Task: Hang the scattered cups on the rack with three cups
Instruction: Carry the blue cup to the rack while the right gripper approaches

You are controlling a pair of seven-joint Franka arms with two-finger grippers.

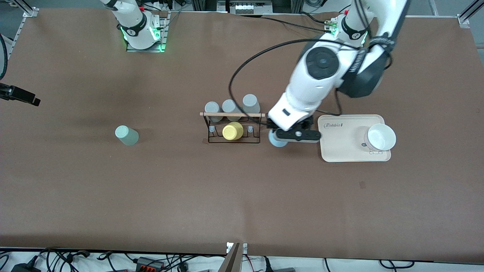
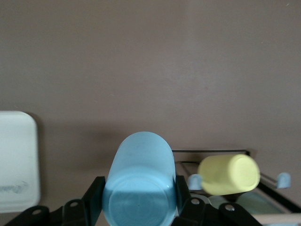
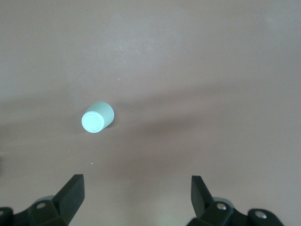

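Left tool [image 2: 139, 200] grips the blue cup [image 2: 139, 188] beside the rack [image 1: 232, 128]; lift straight, then seat it over a free peg; right tool [image 3: 136, 197] waits open

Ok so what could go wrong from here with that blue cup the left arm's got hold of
The left gripper pinches the light blue cup only at its base end, so the cup could pivot or slip as it swings toward the rack. The yellow cup already hangs close beside it and could get knocked off its peg. The mint green cup stands alone toward the right arm's end, well ahead of the waiting, open right gripper.
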